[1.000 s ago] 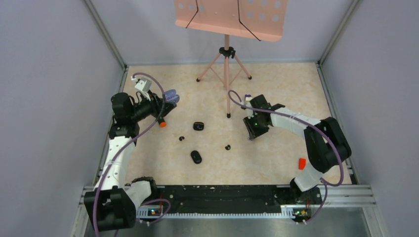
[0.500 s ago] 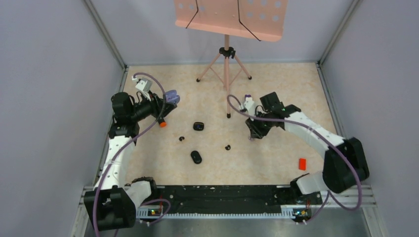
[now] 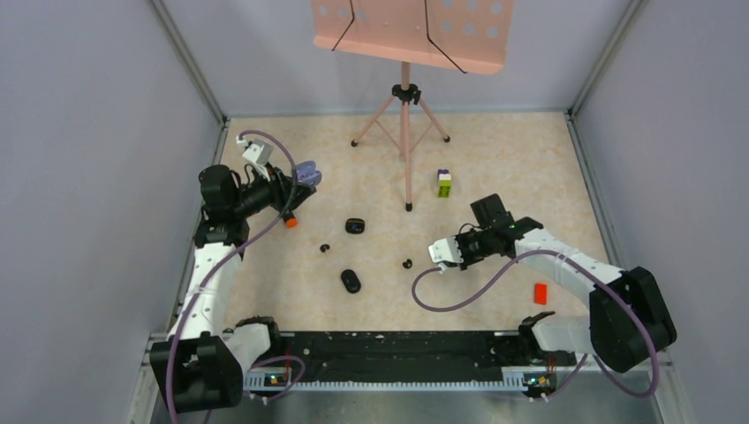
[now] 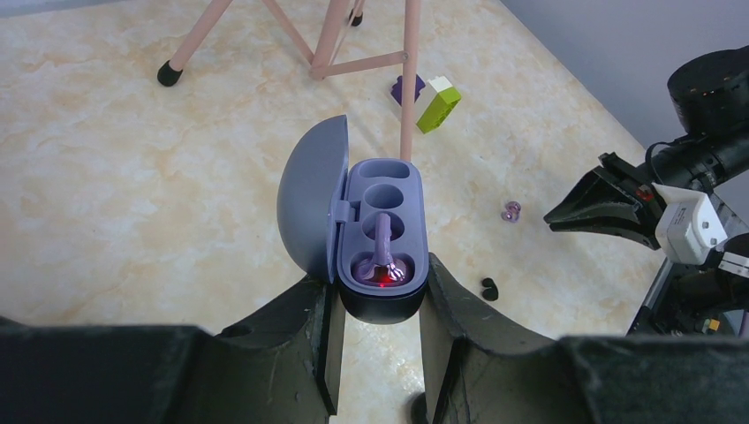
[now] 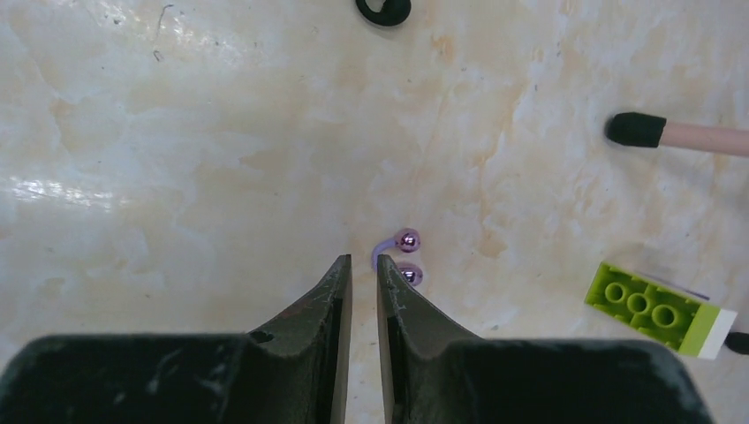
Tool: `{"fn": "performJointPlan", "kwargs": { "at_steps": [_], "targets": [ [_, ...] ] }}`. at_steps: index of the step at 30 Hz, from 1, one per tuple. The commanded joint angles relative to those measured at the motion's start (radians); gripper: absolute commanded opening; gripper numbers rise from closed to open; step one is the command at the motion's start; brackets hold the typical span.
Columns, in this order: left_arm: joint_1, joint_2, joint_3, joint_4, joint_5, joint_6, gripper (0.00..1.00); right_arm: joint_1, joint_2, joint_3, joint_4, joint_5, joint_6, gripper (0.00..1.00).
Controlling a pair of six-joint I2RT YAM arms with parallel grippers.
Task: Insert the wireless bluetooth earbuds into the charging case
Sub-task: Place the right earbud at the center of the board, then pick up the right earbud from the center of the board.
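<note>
My left gripper is shut on the open purple charging case and holds it above the floor at the left. One pale purple earbud sits in the case's near slot; the far slot is empty. The second pale purple earbud lies on the floor, just beyond my right fingertip. My right gripper is low, nearly shut with a thin gap, and empty. In the top view it sits under its white camera. Black earbuds lie on the floor at the middle and left of middle.
A black case and a black oval case lie mid-floor. A green-and-purple block lies by the pink music stand's foot. A small red piece lies at the right. Grey walls close in the floor.
My right arm has turned its gripper and raised it a little near the purple earbud on the floor. My left arm has stayed still with the case.
</note>
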Motion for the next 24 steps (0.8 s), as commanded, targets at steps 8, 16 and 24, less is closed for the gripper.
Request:
{"fn": "performJointPlan", "kwargs": {
  "at_steps": [8, 16, 24],
  "targets": [
    [0.006, -0.029, 0.023, 0.01, -0.008, 0.023, 0.0, 0.023, 0.114, 0.016, 0.081, 0.026, -0.217, 0.2],
    [0.006, -0.03, 0.017, 0.01, -0.018, 0.021, 0.0, 0.024, 0.145, 0.023, 0.097, 0.061, -0.262, 0.24],
    [0.006, -0.028, 0.022, 0.01, -0.021, 0.023, 0.0, 0.024, 0.203, 0.041, 0.11, 0.101, -0.286, 0.24]
  ]
}}
